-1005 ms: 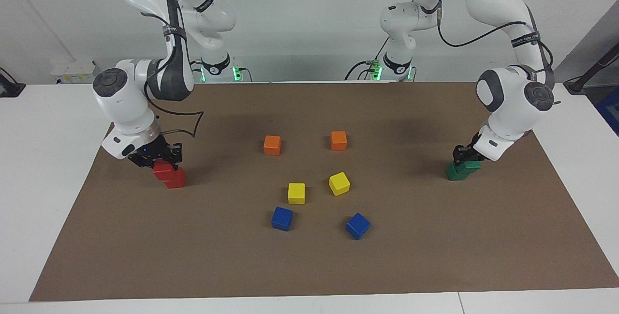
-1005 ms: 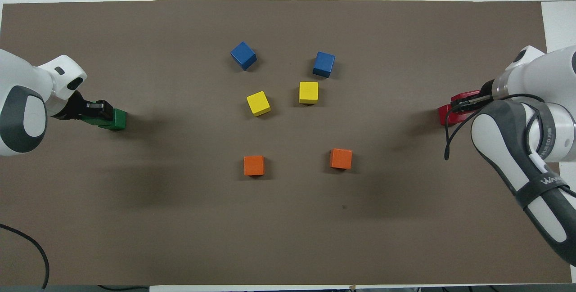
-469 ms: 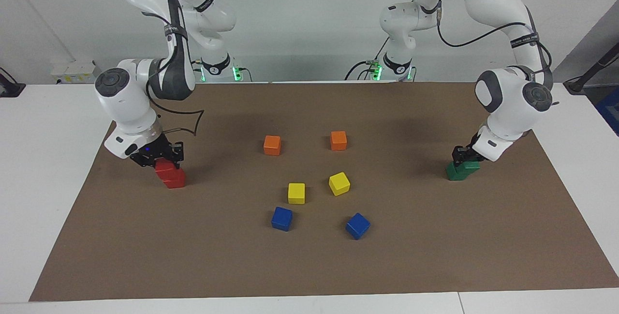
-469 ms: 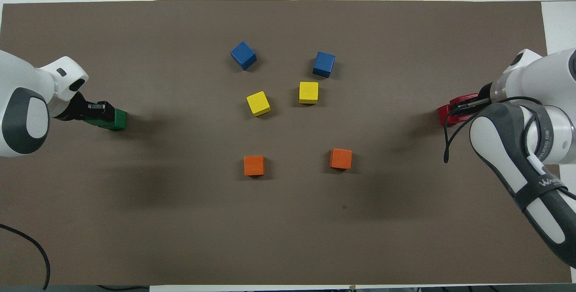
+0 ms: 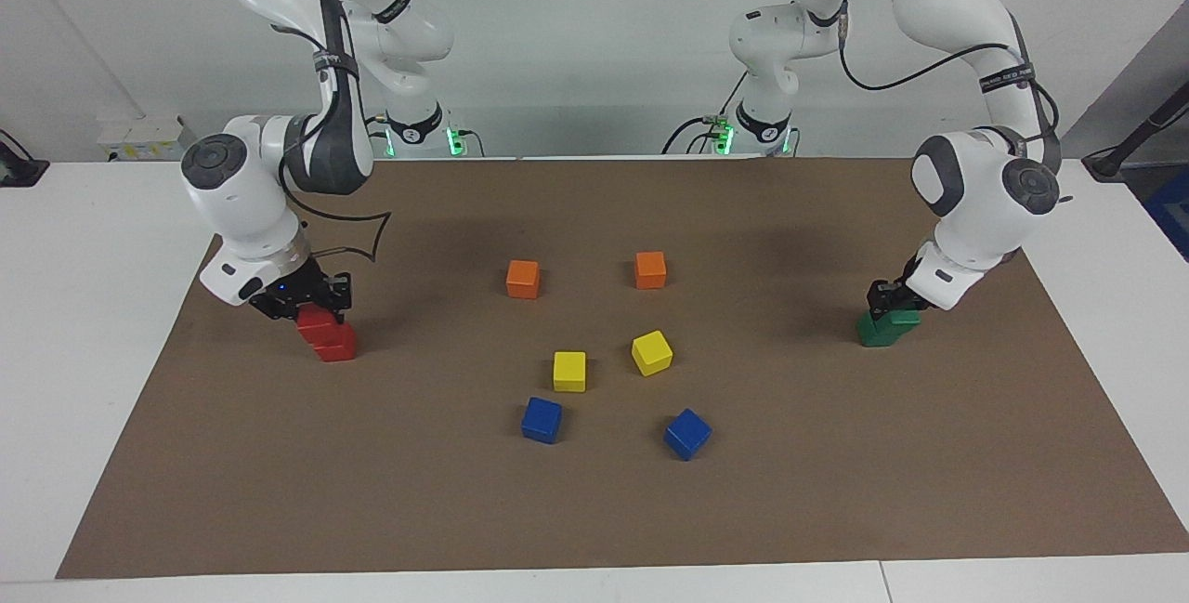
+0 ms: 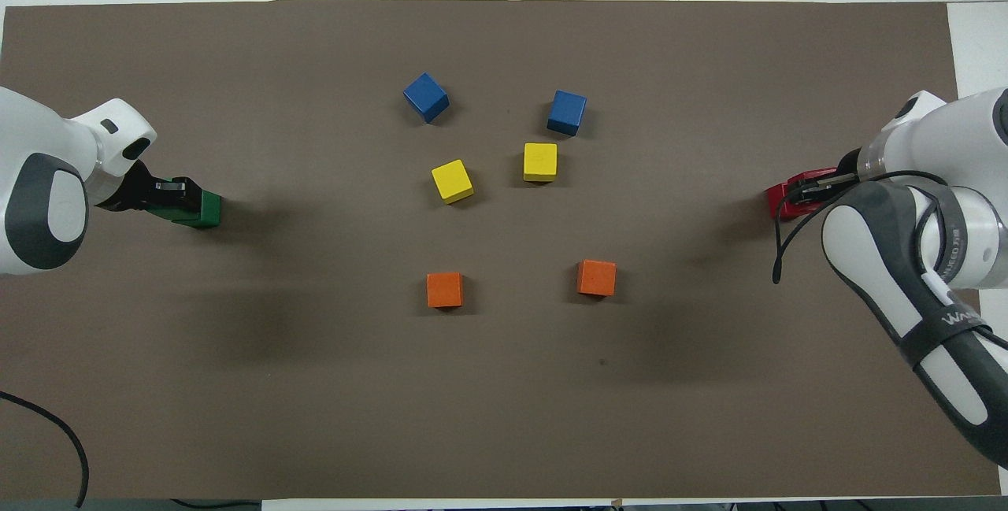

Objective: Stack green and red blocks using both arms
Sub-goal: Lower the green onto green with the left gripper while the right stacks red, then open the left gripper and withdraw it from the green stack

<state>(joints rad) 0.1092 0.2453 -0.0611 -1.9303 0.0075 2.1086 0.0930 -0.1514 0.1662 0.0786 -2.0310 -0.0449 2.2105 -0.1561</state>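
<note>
Your left claw (image 5: 890, 303) hangs low at the facing view's three o'clock, fingertips closed; your right claw (image 5: 311, 301) mirrors it at nine o'clock, both forearms bent steeply downward.

Two green blocks (image 5: 884, 328) sit stacked, slightly askew, at the left arm's end; two red blocks (image 5: 327, 336) sit stacked at the right arm's end.

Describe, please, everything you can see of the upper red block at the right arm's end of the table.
The upper red block is a small glossy bright red cube. It sits on the lower red block, shifted a little off it rather than square, so the stack looks stepped. The right gripper is shut on it from above, its black fingers at the block's top. The pair stands on the brown mat, apart from the other cubes.
</note>
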